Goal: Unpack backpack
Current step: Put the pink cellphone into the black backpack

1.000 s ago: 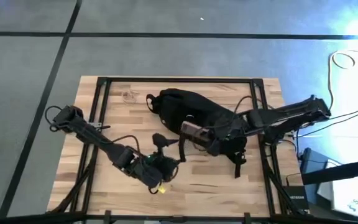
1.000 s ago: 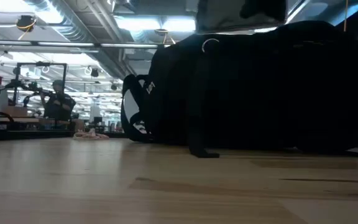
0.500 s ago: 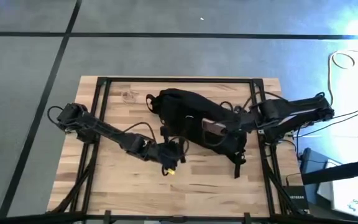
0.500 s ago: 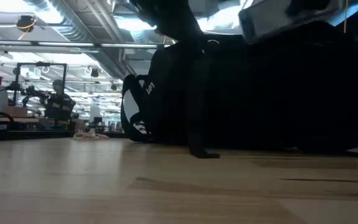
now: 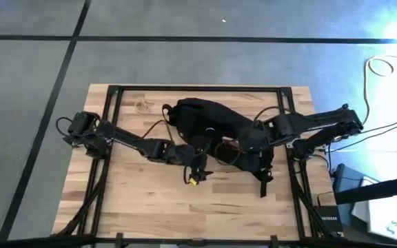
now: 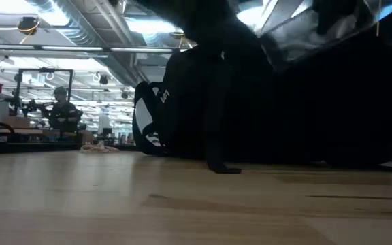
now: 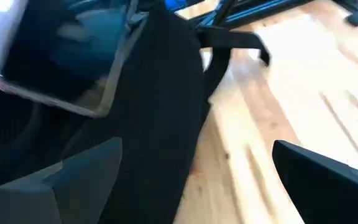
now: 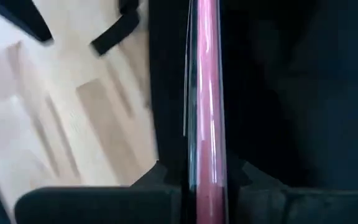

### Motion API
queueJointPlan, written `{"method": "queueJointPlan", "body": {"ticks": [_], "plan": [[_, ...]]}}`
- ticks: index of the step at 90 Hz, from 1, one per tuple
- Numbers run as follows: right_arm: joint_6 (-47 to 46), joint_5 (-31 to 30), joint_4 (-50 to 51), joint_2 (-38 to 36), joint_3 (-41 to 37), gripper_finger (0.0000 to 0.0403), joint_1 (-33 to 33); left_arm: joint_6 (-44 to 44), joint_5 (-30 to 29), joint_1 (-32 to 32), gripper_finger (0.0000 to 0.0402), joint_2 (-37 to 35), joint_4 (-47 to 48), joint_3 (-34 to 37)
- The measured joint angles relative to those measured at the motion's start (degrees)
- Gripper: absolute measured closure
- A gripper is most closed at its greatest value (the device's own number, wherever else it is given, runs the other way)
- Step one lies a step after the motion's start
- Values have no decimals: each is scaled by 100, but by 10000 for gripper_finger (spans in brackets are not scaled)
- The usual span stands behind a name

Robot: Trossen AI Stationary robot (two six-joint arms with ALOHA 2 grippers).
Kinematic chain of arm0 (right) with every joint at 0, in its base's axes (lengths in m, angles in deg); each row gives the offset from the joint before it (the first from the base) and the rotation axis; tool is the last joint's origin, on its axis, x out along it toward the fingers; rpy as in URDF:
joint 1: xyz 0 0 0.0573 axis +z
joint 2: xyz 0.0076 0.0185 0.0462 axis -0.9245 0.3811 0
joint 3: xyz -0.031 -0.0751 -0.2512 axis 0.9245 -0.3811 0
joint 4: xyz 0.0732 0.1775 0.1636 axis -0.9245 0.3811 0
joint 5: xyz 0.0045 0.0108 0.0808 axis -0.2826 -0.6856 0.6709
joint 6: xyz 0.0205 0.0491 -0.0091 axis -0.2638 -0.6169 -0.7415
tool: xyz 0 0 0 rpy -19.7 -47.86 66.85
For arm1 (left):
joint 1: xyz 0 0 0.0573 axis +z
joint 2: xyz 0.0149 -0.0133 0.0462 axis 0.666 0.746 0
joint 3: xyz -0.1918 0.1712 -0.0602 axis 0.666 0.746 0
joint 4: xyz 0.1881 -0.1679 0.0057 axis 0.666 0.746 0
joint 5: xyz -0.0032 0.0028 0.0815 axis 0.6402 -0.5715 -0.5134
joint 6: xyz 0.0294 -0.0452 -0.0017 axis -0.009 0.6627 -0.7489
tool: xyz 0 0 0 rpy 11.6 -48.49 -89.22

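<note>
The backpack (image 5: 216, 134) is seen lying on its side toward twelve o'clock of centre on the wooden surface (image 5: 136, 200), and both arms are at it. The right end effector (image 8: 205, 177) is pressed together on a thin red flat item (image 8: 205, 93) — edge-on between its fingers, at the bag's three o'clock side — while the left end effector (image 5: 197, 165) is spread at the six o'clock edge, gripping nothing. Unpacking is judged barely begun: only a small pale pink item is seen on the boards — the red item is not yet set down, and the remaining contents cannot be told.
</note>
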Motion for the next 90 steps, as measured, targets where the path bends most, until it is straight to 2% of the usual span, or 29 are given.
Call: {"method": "queueJointPlan", "body": {"ticks": [11,21,37,68,90], "plan": [[-215,-648,550,-4,419,382,5,63,193,306,2,223,-310,6],[-274,-852,789,-13,578,382,3,215,273,526,2,378,-475,-3],[-277,-837,786,-4,478,382,3,649,333,702,2,584,-582,-10],[-287,-472,671,6,368,382,1,665,428,610,2,661,-514,-6],[-57,-265,690,459,368,382,3,667,433,605,2,661,-545,-6]]}}
